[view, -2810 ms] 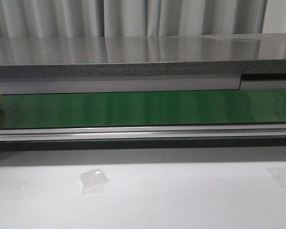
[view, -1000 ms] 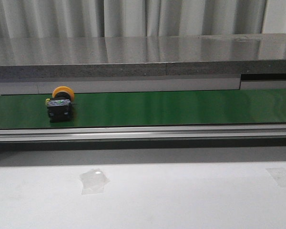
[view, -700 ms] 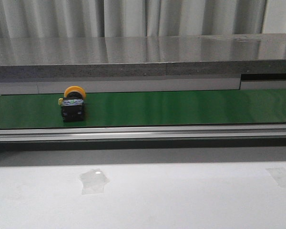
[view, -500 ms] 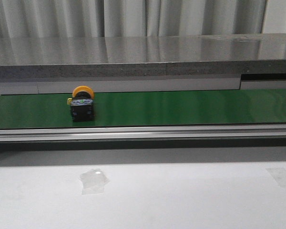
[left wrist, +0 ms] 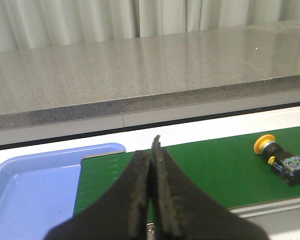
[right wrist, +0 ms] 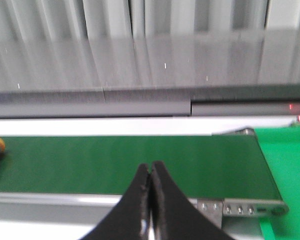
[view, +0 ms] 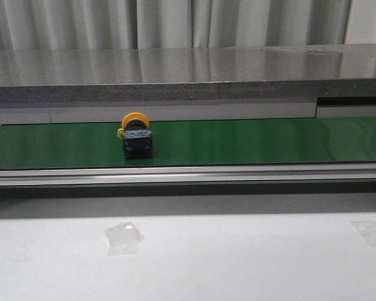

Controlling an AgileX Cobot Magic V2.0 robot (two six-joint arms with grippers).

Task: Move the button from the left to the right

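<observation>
Now the button (view: pixel 136 135) lies on the green belt (view: pixel 250 141), left of its middle; both my tools, left (left wrist: pixel 151 150) and right (right wrist: pixel 150 170), are pinched empty. Small, rigid, probably light: I'd grip its blocky black body.

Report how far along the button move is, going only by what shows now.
Done: the button is on the belt and riding right along it. The button lies on its side on the green belt, left of the belt's middle in the front view. In hand: nothing; the left gripper and right gripper are both shut and empty, short of the belt. Left: getting the button to the right side.
</observation>
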